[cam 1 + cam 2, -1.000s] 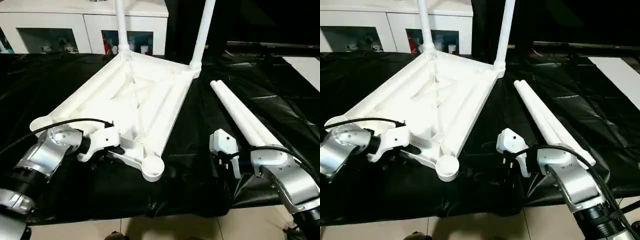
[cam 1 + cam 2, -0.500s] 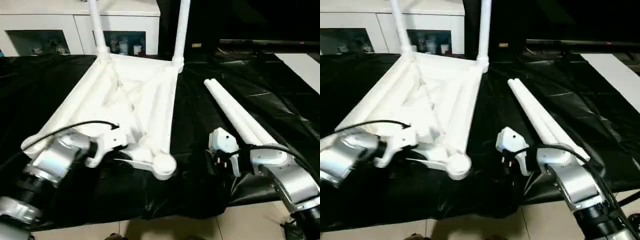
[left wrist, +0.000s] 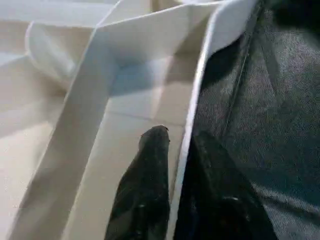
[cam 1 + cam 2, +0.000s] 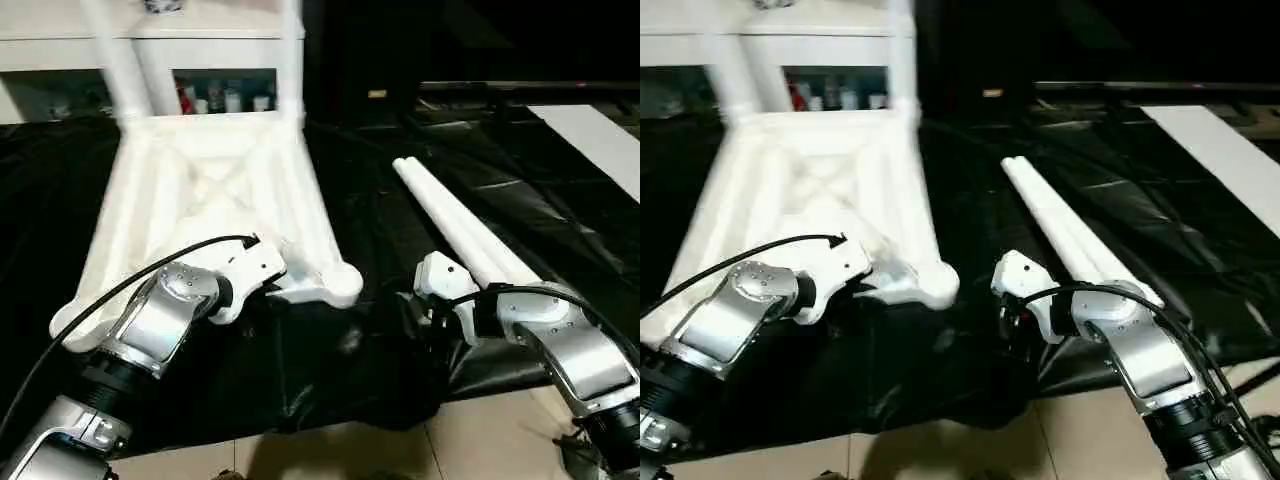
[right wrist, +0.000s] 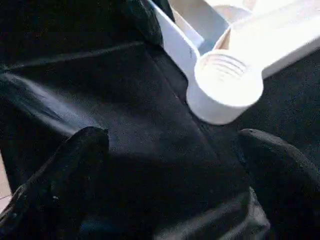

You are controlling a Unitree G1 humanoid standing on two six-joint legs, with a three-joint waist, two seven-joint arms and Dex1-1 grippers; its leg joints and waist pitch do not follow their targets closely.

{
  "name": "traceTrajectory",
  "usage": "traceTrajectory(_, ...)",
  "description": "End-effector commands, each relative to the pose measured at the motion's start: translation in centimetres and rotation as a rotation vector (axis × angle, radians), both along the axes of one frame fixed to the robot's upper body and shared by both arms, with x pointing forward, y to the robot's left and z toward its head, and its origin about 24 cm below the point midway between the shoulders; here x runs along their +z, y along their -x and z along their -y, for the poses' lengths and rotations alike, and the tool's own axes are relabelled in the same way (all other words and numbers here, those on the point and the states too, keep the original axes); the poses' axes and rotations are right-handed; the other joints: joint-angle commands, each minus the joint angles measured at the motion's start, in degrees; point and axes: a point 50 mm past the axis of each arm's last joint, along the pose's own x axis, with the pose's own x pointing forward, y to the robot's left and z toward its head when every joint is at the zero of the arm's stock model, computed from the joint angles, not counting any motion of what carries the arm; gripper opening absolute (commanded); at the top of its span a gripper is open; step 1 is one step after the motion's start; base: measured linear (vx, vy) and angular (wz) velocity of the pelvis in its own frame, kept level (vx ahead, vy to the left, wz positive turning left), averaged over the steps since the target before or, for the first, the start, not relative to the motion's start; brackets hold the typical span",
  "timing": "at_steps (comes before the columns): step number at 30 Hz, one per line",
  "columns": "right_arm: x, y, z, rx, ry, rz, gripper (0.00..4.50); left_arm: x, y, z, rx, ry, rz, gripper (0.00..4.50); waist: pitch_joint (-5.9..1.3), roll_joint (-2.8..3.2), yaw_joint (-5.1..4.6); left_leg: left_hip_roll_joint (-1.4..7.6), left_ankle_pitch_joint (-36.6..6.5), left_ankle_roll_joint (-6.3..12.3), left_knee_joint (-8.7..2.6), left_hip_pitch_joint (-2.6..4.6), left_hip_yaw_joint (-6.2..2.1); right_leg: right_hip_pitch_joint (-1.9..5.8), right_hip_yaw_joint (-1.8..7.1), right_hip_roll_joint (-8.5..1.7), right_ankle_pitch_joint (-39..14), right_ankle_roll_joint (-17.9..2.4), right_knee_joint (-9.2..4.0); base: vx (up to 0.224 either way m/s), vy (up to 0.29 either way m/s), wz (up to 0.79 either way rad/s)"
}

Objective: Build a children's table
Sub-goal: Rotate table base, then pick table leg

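With two legs (image 4: 288, 60) already standing up out of the far corner sockets, I judge the job half done: two loose legs (image 4: 462, 232) lie side by side on the black sheet (image 4: 330, 370), waiting to go in. My left gripper (image 3: 175, 150) pinches the near rim of the table top (image 4: 200, 190), one finger either side of the wall. My right gripper (image 5: 172, 165) hangs spread wide, holding nothing, facing the empty near corner socket (image 5: 226, 82). Ribbed underside up, the top sits at centre-left; the loose legs' long axis runs from my right gripper away towards the far middle.
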Motion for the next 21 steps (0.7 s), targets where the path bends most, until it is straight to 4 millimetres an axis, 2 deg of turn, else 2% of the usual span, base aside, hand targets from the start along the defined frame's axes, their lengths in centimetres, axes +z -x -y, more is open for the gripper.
traceTrajectory(1, 0.5, -0.7, 0.3, -0.033, 0.026, 0.036, 4.50, -0.6, -0.2, -1.5, 0.088, -0.060, 0.020, 0.63, -3.77, -0.07, 0.35, 0.91, -13.85, 0.93, -3.82, -0.33, -0.94, 2.77, 2.44, -3.06, -20.39, -6.97, -6.22, 0.000, 0.000, 0.00)
traceTrajectory(3, 0.6, -0.9, 0.4, -0.054, 0.027, 0.048, 4.50, -0.4, -0.4, -1.3, 0.064, -0.037, 0.034, 1.03, -3.93, -0.08, 0.25, 0.83, -13.66, 1.31, -3.57, -0.01, -0.75, 2.60, 2.51, -2.98, -18.02, -8.24, -6.08, 0.000, 0.000, 0.00)
traceTrajectory(4, 0.7, -1.3, 0.6, -0.094, 0.030, 0.077, 4.50, -0.1, -0.3, -1.0, 0.027, 0.024, 0.022, 1.12, -3.91, -0.09, 0.24, 0.69, -13.27, 1.52, -3.43, 0.01, -0.64, 2.53, 2.51, -3.01, -17.71, -8.85, -6.20, 0.000, 0.000, 0.00)
traceTrajectory(6, 1.1, -2.3, 1.1, -0.203, 0.019, 0.119, 4.50, 0.7, -0.5, -1.0, 0.003, 0.068, 0.040, 1.20, -4.23, 0.14, 0.49, 0.88, -11.49, 1.57, -3.35, 0.24, -0.53, 2.54, 2.70, -2.93, -12.90, -10.57, -5.63, 0.000, 0.000, 0.00)
traceTrajectory(7, 1.2, -2.5, 1.2, -0.221, 0.022, 0.124, 4.50, 0.9, -0.5, -1.1, 0.005, 0.071, 0.044, 1.20, -4.16, 0.23, 0.54, 0.88, -11.47, 1.66, -3.38, 0.30, -0.48, 2.40, 2.72, -2.92, -12.24, -11.03, -5.60, 0.000, 0.000, 0.00)
traceTrajectory(9, 1.8, -3.4, 1.8, -0.334, 0.057, 0.171, 4.50, 1.8, -0.7, -1.4, 0.003, 0.100, 0.062, 1.55, -4.20, -0.06, 0.63, 0.95, -10.97, 1.40, -3.45, 0.29, -0.47, 2.56, 2.60, -2.69, -10.49, -11.65, -5.22, 0.000, 0.000, 0.00)
traceTrajectory(10, 1.8, -3.4, 1.8, -0.334, 0.057, 0.171, 4.50, 1.8, -0.7, -1.4, 0.003, 0.100, 0.062, 1.55, -4.11, 0.07, 0.69, 0.94, -10.66, 1.25, -3.55, 0.29, -0.53, 2.58, 2.61, -2.75, -10.44, -11.67, -5.15, 0.000, 0.000, 0.00)
traceTrajectory(11, 2.4, -4.0, 2.2, -0.407, 0.076, 0.179, 4.50, 2.6, -0.7, -1.7, -0.007, 0.131, 0.066, 1.59, -4.10, -0.23, 0.64, 0.95, -10.64, 1.08, -3.61, 0.30, -0.48, 2.64, 2.63, -2.78, -10.81, -11.55, -5.21, 0.000, 0.000, 0.00)
traceTrajectory(12, 2.7, -4.3, 2.3, -0.436, 0.060, 0.159, 4.50, 3.0, -0.7, -1.9, -0.013, 0.147, 0.065, 1.59, -4.05, -0.05, 0.67, 0.88, -10.82, 0.93, -3.62, 0.43, -0.50, 2.58, 2.62, -2.73, -11.30, -11.59, -5.15, 0.000, 0.000, 0.00)
traceTrajectory(13, 2.7, -4.3, 2.3, -0.441, 0.054, 0.152, 4.50, 3.1, -0.7, -1.9, -0.014, 0.151, 0.065, 1.82, -4.01, 0.11, 0.70, 0.98, -11.35, 0.74, -3.64, 0.58, -0.46, 2.49, 2.72, -2.86, -11.87, -11.70, -5.22, 0.000, 0.000, 0.00)
traceTrajectory(15, 3.1, -5.0, 2.6, -0.513, -0.005, 0.091, 4.50, 3.8, -0.4, -2.4, -0.042, 0.173, 0.055, 1.93, -3.95, 0.04, 0.75, 1.00, -12.07, 0.55, -3.66, 0.71, -0.44, 2.44, 2.76, -2.94, -12.49, -11.67, -5.27, 0.000, 0.000, 0.00)
traceTrajectory(16, 3.2, -5.4, 2.9, -0.558, -0.013, 0.077, 4.50, 4.2, -0.3, -2.6, -0.062, 0.182, 0.055, 1.98, -4.00, 0.11, 0.78, 1.01, -11.83, 0.40, -3.73, 0.54, -0.50, 2.53, 2.76, -3.04, -12.35, -11.73, -5.14, 0.000, 0.000, 0.00)
traceTrajectory(17, 3.3, -5.6, 3.1, -0.594, -0.015, 0.062, 4.50, 4.5, -0.2, -2.7, -0.080, 0.192, 0.056, 2.03, -3.98, -0.18, 0.80, 1.01, -11.41, 0.14, -3.74, 0.57, -0.48, 2.51, 2.75, -3.01, -12.01, -11.78, -5.07, 0.000, 0.000, 0.00)
traceTrajectory(20, 3.4, -6.3, 4.0, -0.699, 0.040, 0.033, 4.50, 5.6, 0.2, -2.9, -0.137, 0.244, 0.057, 2.34, -3.97, 0.00, 0.85, 0.95, -10.56, -0.62, -3.76, 0.58, -0.39, 2.51, 2.81, -3.00, -11.72, -11.97, -4.98, 0.000, 0.000, 0.00)
traceTrajectory(21, 3.4, -6.5, 4.4, -0.741, 0.067, 0.015, 4.50, 6.0, 0.1, -2.8, -0.141, 0.268, 0.072, 2.38, -3.85, -0.02, 0.89, 0.96, -10.84, -0.77, -3.72, 0.74, -0.25, 2.30, 2.87, -2.97, -11.76, -11.99, -5.08, 0.000, 0.000, 0.00)
